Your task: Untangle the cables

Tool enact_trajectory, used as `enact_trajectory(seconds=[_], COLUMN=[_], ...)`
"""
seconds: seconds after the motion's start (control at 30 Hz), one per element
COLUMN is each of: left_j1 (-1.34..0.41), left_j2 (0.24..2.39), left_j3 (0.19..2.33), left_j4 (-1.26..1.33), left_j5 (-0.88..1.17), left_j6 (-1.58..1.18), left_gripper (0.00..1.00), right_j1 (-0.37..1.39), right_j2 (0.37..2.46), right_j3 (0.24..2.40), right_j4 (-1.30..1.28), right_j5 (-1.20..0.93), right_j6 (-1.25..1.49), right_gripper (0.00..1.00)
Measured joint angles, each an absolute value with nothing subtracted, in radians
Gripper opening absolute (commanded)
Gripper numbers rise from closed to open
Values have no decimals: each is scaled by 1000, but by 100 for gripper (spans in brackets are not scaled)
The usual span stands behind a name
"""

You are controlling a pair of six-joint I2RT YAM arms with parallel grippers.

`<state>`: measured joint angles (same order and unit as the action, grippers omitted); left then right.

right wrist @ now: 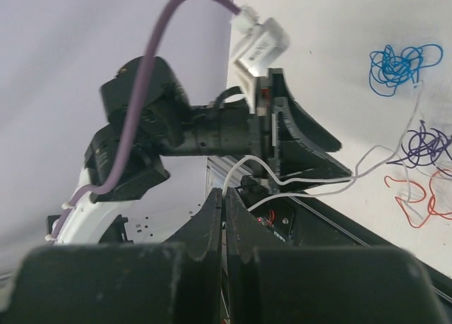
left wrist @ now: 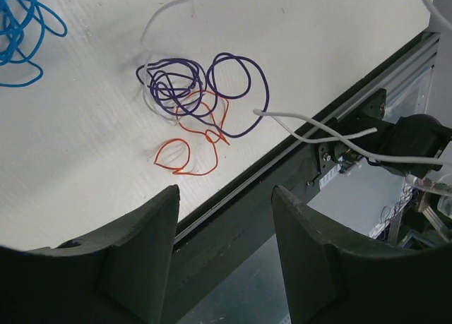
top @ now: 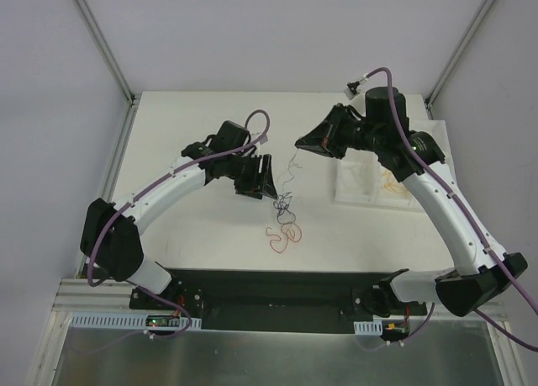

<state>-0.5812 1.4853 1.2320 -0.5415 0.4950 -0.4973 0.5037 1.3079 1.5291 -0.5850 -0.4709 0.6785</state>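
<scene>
My right gripper [right wrist: 223, 197] clamps the white wire [left wrist: 311, 130] trailing from the purple-and-orange tangle [left wrist: 191, 91] on the table [top: 210, 117], my left gripper [left wrist: 224, 197] gapes empty just beside it, so pulling unpinned could drag the knot tighter.

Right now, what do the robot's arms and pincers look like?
The left arm and the right arm have smooth white curved shells with chunky black joints. A thick purple cable runs along each. The left pincer and right pincer are black, with two broad wedge-shaped fingers.
</scene>
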Motion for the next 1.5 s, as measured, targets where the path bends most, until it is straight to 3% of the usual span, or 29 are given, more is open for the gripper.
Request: enact_trajectory(seconds=[0.1,0.33,0.47,0.87,1.07,1.3,1.5], left_j1=[-608,-643,-643,-690,-731,-731,-645], left_j2=[1522,1547,1557,1654,1710,1691,1613], left_j3=[1238,1238,1240,1243,1257,1185,953], left_j4=[-526,-487,-449,-267,-213,-176,-186], left_j5=[495,496,495,570,575,530,488], left_j6=[-516,-521,-500,-403,-392,-404,-429], left_gripper=[52,73,74,50,2,0,0], right_j1=[501,486,473,465,464,452,421], right_j2=[1307,1295,1279,1262,1262,1262,1263], right_j3=[1537,1539,1539,1539,1539,1565,1809], right_j4=[-574,-564,-556,-550,-549,-562,-589], right_j5=[-486,-503,-510,-514,-513,-500,-396], right_j6=[689,704,708,719,724,717,636], right_gripper=[0,0,0,0,0,0,0])
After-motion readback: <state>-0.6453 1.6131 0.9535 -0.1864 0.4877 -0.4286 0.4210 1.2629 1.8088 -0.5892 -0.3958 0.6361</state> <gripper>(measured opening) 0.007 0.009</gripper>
